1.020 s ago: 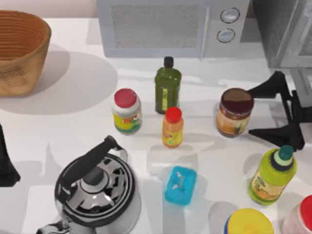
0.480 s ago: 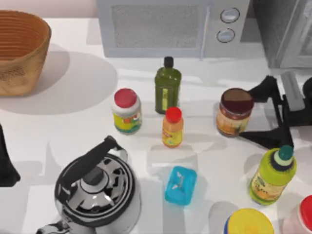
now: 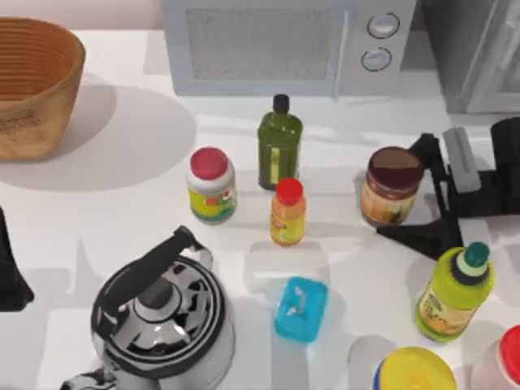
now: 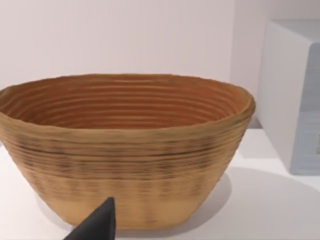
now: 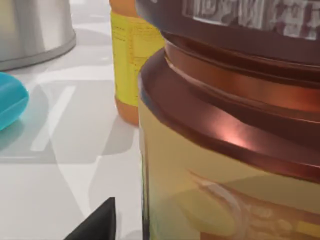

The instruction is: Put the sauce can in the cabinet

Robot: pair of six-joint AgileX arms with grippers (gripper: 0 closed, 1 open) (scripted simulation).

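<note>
The sauce can point(image 3: 392, 186) is standing upright on the table point(image 3: 122, 203) toward the right side, in front of the white microwave point(image 3: 284, 45), and the right claw point(image 3: 406, 191) is reaching in at it from the right with its fingers spread wide, one dark finger passing behind the can and the other in front, neither one pressing on it as far as I can see. In the right wrist view the can point(image 5: 230, 150) is looming very close. It looks rigid and fairly heavy for its size, with a smooth label that could slip, so I would grip it around the middle of the body, below the dark lid. The cabinet point(image 3: 479, 49) is sitting at the back right corner, near at hand. A lime green bottle point(image 3: 455, 292) is crowding the near finger, and the small orange bottle point(image 3: 288, 213) and dark green bottle point(image 3: 279, 146) are standing to the can's left. The left claw point(image 3: 10, 268) is idling at the table's left edge, facing the wicker basket point(image 4: 125, 150); I cannot tell how its fingers stand.
</note>
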